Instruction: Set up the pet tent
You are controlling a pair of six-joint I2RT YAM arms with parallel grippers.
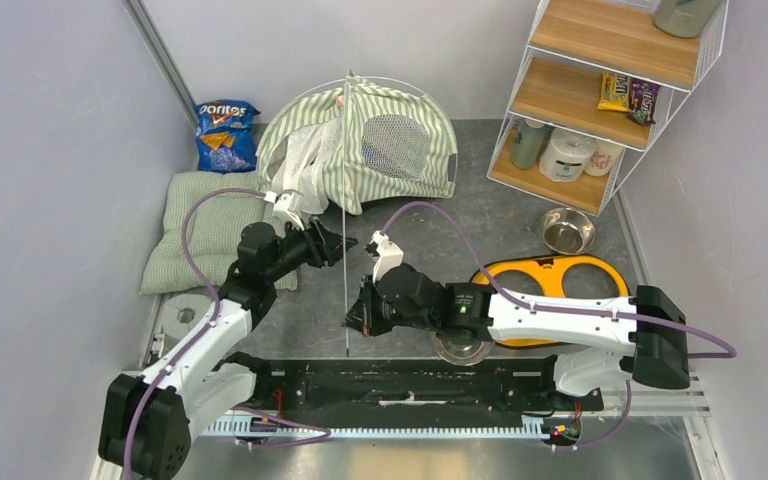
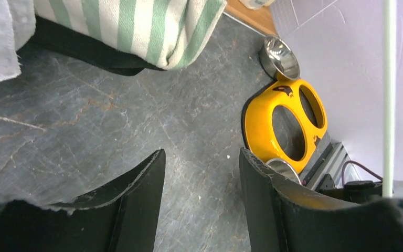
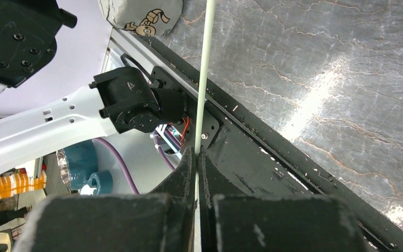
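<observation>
**Slim pole pinched at one end, with slip and bowing the likely faults**

The right gripper [image 3: 195, 157] is clenched on the thin pale pole [image 3: 205, 73]. It pinches the pole close to its near end, just in from the near edge of the tabletop [image 1: 480, 225]. The left gripper [image 2: 202, 157] stands released with nothing between its fingers, and the pole passes beside it, outside the gap.

A rod this slim, held at a single point, could roll or slide through the pads. Its long free length could bow or spring if the arm swings or pushes along it. If the left fingers close off-line, they would likely miss the pole or knock it sideways. A shove down the pole could tip the light fabric shell or drive it toward the far edge.

The pet tent [image 1: 380, 150] stands near the far edge of the tabletop, about midway along it. It is beyond the left gripper and well apart from the right one. The pole runs from the right jaws straight up to the tent's peak. Its tip may be seated in the fabric there, but the view is too fine to say.
</observation>
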